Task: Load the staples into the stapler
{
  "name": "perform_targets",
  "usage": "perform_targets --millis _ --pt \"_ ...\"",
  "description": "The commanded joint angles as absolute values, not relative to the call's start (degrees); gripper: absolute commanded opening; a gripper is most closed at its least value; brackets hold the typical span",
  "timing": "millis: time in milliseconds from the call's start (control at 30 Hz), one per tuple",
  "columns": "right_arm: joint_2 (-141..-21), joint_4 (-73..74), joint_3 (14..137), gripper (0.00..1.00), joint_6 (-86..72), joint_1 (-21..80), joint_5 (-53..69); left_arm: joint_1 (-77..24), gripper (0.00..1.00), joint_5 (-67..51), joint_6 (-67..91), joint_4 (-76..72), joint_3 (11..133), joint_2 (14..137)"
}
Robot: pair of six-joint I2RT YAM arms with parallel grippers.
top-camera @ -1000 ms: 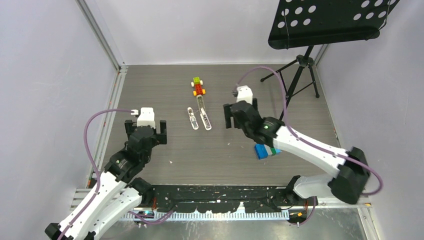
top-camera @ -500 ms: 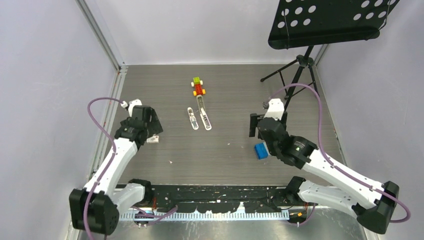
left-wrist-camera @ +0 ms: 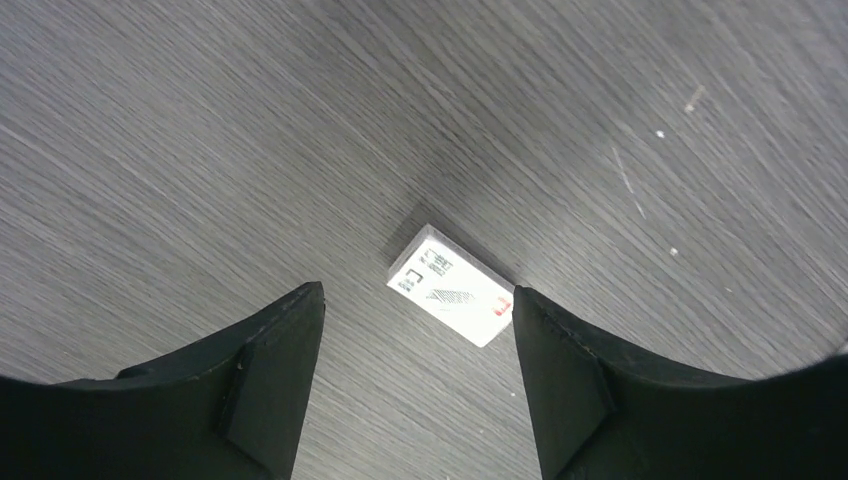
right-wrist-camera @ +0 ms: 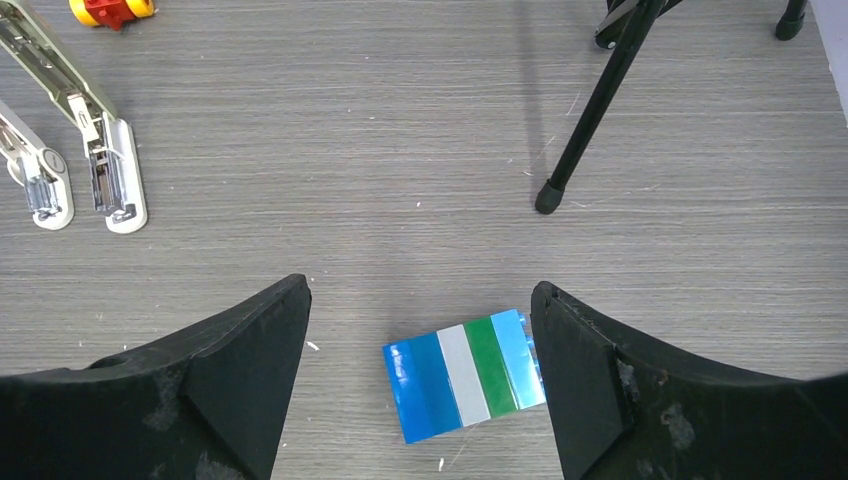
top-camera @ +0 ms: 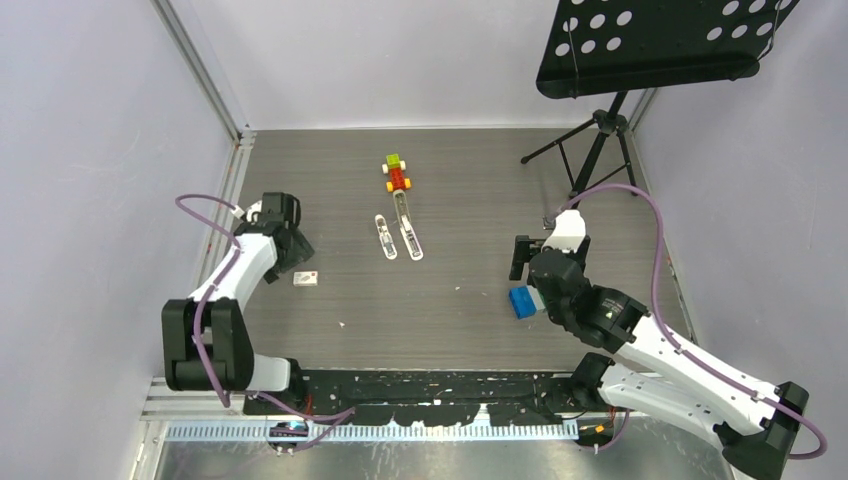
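The staples' small white carton [left-wrist-camera: 452,287] with a red mark lies flat on the table, just ahead of my open left gripper [left-wrist-camera: 417,295] and near its right finger. In the top view the carton [top-camera: 306,279] sits just right of the left gripper [top-camera: 295,257]. No loose staple block shows. The stapler [top-camera: 409,229] lies opened out at mid-table, also in the right wrist view [right-wrist-camera: 95,140]. My right gripper [right-wrist-camera: 420,290] is open and empty above a blue-green-white block [right-wrist-camera: 465,375], far right of the stapler; it also shows in the top view [top-camera: 528,274].
A shorter white piece [top-camera: 385,238] lies beside the stapler. A colourful toy [top-camera: 398,174] sits behind the stapler. A black music stand [top-camera: 600,140] stands at the back right, one leg near the right gripper [right-wrist-camera: 585,125]. The blue block [top-camera: 521,301] lies at right.
My left arm came down, and the white carton now lies uncovered on the table. My right arm drew back to the right, over the blue block. Both grippers stayed open.
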State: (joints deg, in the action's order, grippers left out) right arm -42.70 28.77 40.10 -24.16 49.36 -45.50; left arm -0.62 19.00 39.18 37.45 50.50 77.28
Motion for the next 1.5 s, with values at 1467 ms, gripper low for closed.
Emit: perform_targets --millis 1467 --pt "-42.79 26.64 39.15 0.85 -26.86 49.47 -46.97 -8.63 0.45 -4.12 55.72 32.96 36.57 69.53"
